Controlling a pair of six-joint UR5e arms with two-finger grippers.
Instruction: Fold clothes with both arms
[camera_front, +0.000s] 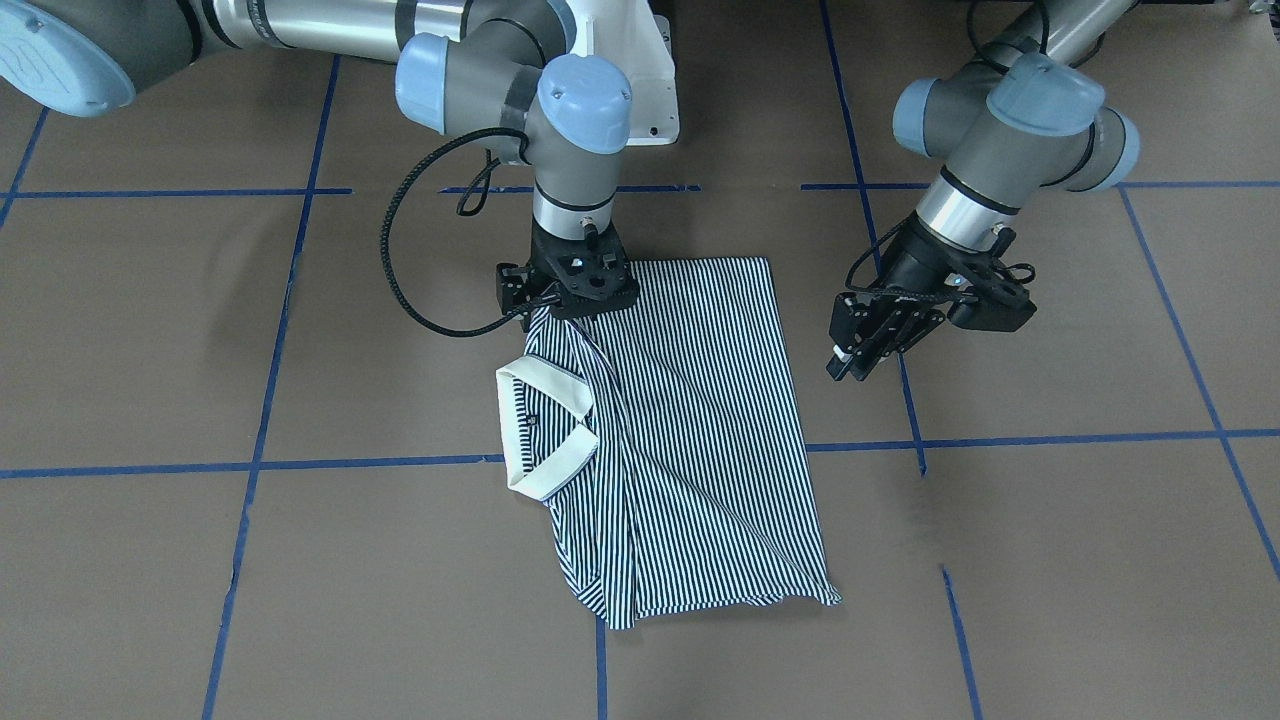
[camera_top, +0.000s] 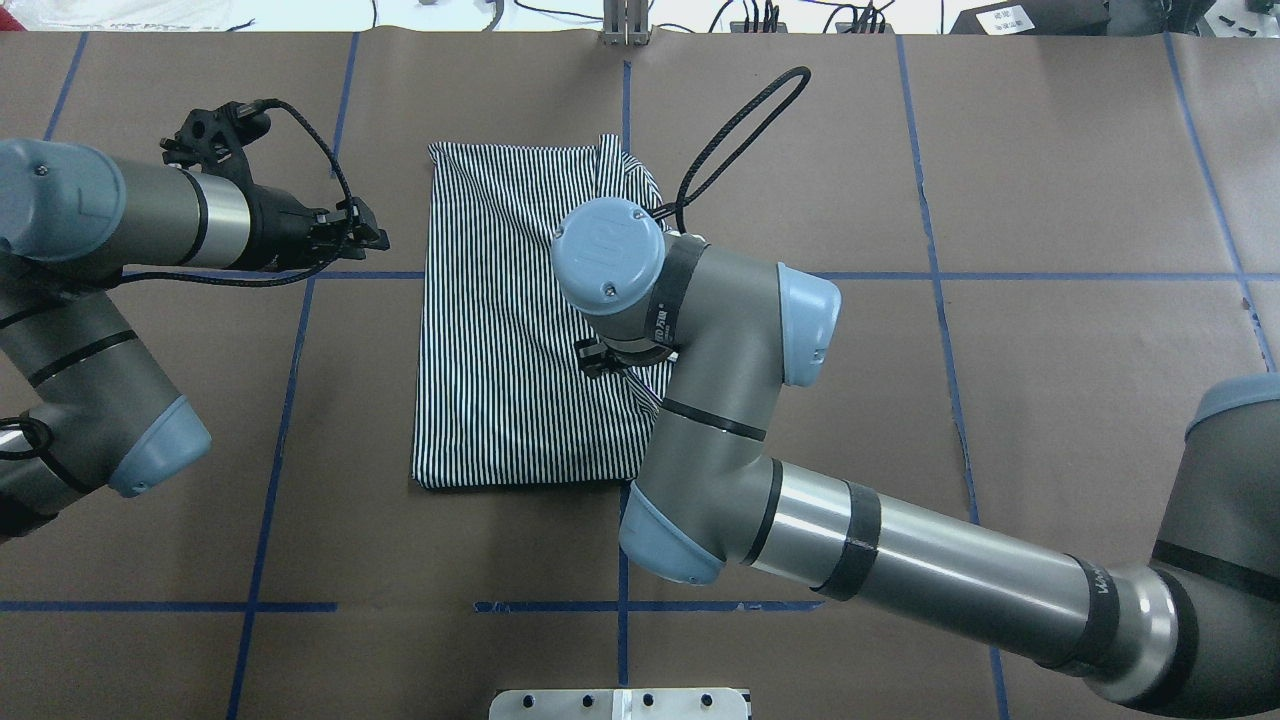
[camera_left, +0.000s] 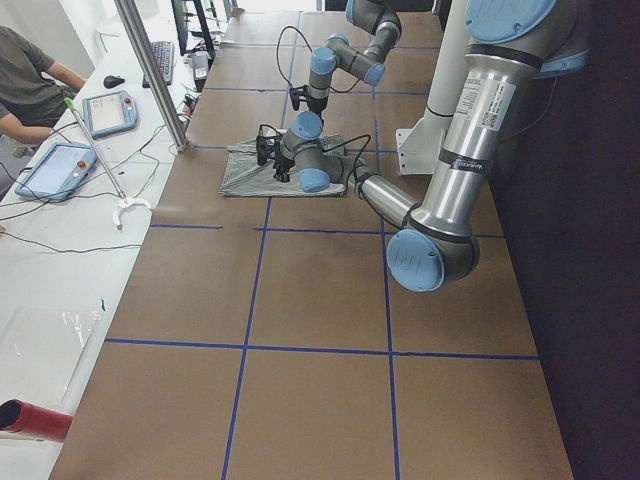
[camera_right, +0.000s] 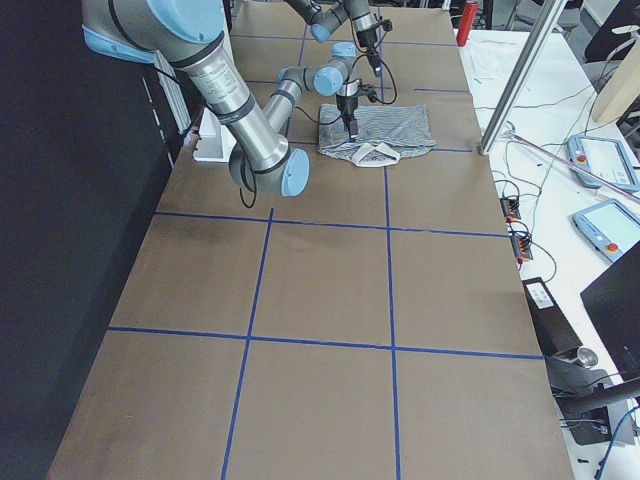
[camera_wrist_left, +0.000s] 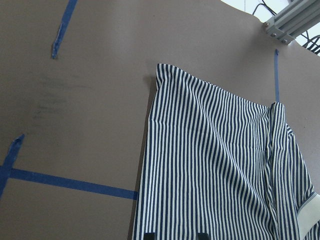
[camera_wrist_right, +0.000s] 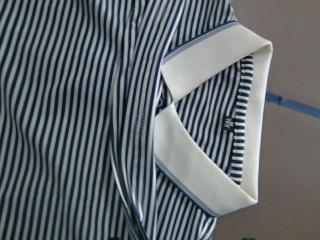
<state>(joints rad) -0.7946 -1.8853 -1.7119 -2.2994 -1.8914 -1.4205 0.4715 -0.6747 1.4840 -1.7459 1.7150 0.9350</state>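
Beside the collar (camera_front: 517, 430), my right gripper (camera_front: 575, 305) is hovering open over the shirt (camera_front: 700, 420); my left gripper (camera_front: 850, 362) is hovering open, farther off.

Navy-and-white striped polo shirt (camera_front: 700, 400), flat, folded into a rough rectangle, cream collar (camera_front: 545, 425) jutting from one long side. Right arm (camera_front: 565, 120) bent straight down, right gripper (camera_front: 575, 300) above the fabric beside the collar. Left arm (camera_front: 1010, 130) clear of the shirt, left gripper (camera_front: 850, 355) tilted, fingers apart.
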